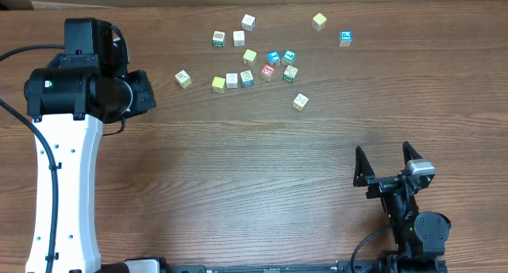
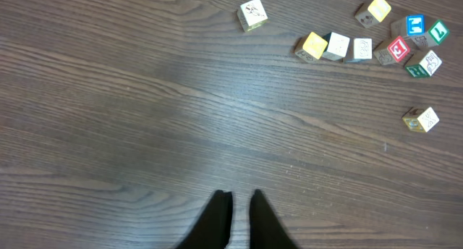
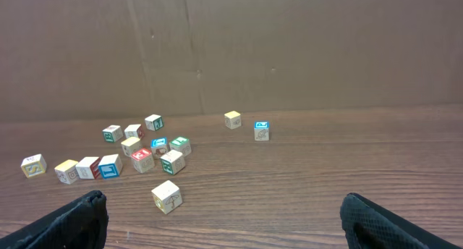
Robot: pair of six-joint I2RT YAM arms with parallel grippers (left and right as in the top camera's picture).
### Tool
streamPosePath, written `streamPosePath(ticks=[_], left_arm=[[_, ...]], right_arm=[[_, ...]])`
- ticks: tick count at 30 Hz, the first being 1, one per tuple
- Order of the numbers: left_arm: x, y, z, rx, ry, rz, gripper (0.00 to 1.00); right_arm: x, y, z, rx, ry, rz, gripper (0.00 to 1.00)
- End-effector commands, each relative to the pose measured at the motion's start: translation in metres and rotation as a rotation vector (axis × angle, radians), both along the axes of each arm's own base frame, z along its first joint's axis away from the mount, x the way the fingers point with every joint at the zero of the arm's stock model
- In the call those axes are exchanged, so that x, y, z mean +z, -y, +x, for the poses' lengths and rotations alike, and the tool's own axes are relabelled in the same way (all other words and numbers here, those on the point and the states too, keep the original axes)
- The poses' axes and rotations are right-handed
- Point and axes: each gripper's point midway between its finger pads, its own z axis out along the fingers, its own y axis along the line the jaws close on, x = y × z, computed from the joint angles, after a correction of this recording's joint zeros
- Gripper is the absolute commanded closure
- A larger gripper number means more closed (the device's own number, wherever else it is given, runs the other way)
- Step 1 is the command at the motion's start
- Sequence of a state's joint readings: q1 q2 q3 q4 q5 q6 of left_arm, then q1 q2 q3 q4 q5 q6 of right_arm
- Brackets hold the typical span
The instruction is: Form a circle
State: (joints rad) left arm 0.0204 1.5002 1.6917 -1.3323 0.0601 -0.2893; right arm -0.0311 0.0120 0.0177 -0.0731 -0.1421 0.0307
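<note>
Overhead: the circle, so far a loose scatter of cubes, lies at the far middle of the table. The right gripper stands spread wide near the front edge, well apart from it.

Left wrist: the left gripper is closed together and empty, with the circle at upper right.

Right wrist: the fingers are wide apart, and the circle lies ahead on the left.
</note>
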Motion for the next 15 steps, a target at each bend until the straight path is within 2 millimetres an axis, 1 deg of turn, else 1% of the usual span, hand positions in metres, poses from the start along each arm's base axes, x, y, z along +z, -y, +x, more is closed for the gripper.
streamPosePath(ticks=[1, 9, 15], left_arm=[[0.006, 0.0, 0.003, 0.006, 0.016, -0.015, 0.96], [0.007, 0.009, 0.003, 0.009, 0.015, -0.07, 0.96], [0.007, 0.017, 0.003, -0.008, 0.013, -0.079, 0.96]], right_arm=[[-0.002, -0.001, 0.0, 0.006, 0.001, 0.006, 0.0], [-0.002, -0.002, 0.0, 0.007, 0.002, 0.006, 0.0], [-0.002, -0.002, 0.0, 0.007, 0.002, 0.006, 0.0]])
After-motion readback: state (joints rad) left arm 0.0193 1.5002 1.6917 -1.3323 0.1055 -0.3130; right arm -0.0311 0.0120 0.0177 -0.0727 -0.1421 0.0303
